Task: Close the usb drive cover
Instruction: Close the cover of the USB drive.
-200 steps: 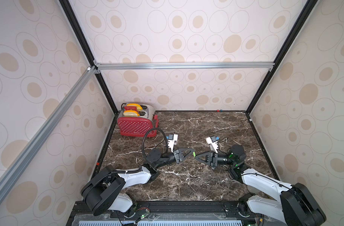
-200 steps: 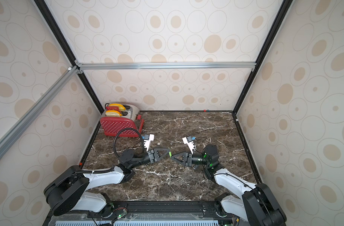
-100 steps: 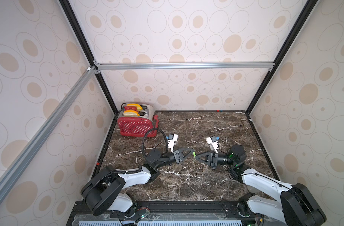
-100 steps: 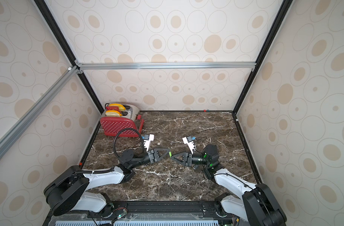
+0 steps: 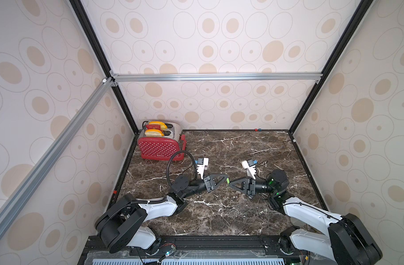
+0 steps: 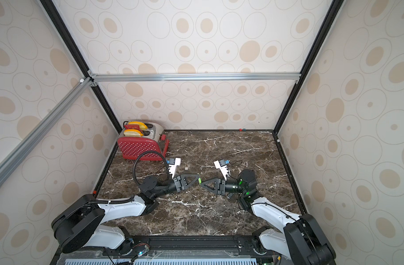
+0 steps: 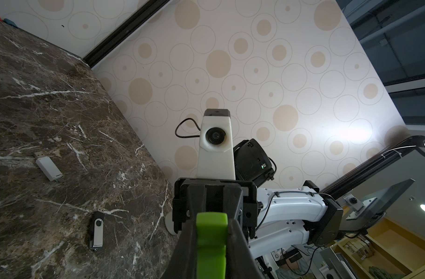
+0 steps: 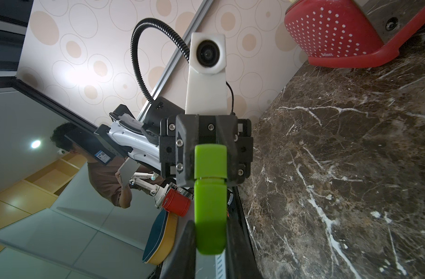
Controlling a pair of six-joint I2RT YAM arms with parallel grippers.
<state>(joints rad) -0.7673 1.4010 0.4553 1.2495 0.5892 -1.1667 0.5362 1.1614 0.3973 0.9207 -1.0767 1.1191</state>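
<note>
Over the middle of the dark stone desk (image 5: 219,218), the left fingers (image 5: 224,177) and the right fingers (image 5: 233,183) meet tip to tip. Between the tips is the green usb drive (image 5: 228,181). Both arms hold it, one at each end, and both pairs of fingers are pinched narrow on it. It is up off the desk. In both top views it shows only as a small green spot (image 6: 199,181).

In the right wrist view the green usb drive (image 8: 210,183) looks like two green pieces set end to end. They touch, with a thin line where they meet. I cannot tell which piece is the cover.

In the left wrist view the green usb drive (image 7: 211,239) sits between the dark fingers. Two more sticks lie flat on the desk off to one side, apart from each other: a white stick (image 7: 48,168) and a black and silver stick (image 7: 97,230).

A red toaster (image 5: 159,149) with two slices of bread (image 5: 154,132) stands in the far left corner.
</note>
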